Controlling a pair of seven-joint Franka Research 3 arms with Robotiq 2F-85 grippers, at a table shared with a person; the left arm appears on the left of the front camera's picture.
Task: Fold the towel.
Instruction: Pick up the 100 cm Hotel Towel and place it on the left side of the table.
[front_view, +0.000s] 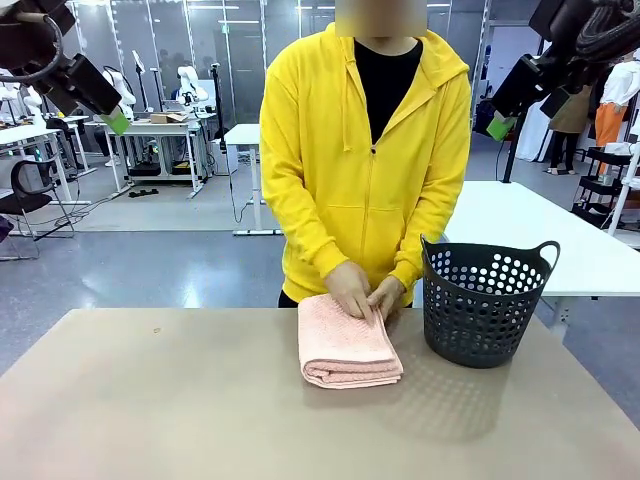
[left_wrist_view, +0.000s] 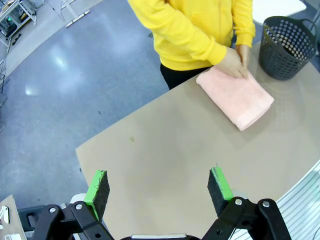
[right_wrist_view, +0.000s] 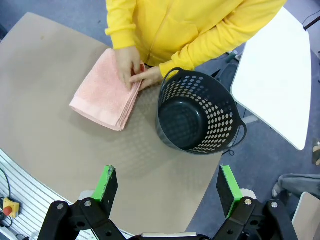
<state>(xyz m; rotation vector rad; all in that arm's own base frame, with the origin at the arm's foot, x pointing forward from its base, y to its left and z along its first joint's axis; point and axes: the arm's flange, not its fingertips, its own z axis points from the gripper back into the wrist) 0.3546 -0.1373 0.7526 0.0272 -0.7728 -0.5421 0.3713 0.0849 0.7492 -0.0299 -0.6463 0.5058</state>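
The pale salmon-pink towel lies folded into a thick rectangle on the brown table, just left of the black basket. A person in a yellow hoodie stands at the far side with both hands pressed on the towel's far edge. In the wrist views the towel lies flat under those hands. My left gripper hangs open high above the table's near left part, with nothing between its pads. My right gripper is open too, high above the table's near right part.
The basket holds nothing and stands at the table's far right. A white table sits behind it to the right. Bare brown tabletop stretches left of and in front of the towel. Both arms stay raised near the top corners of the front view.
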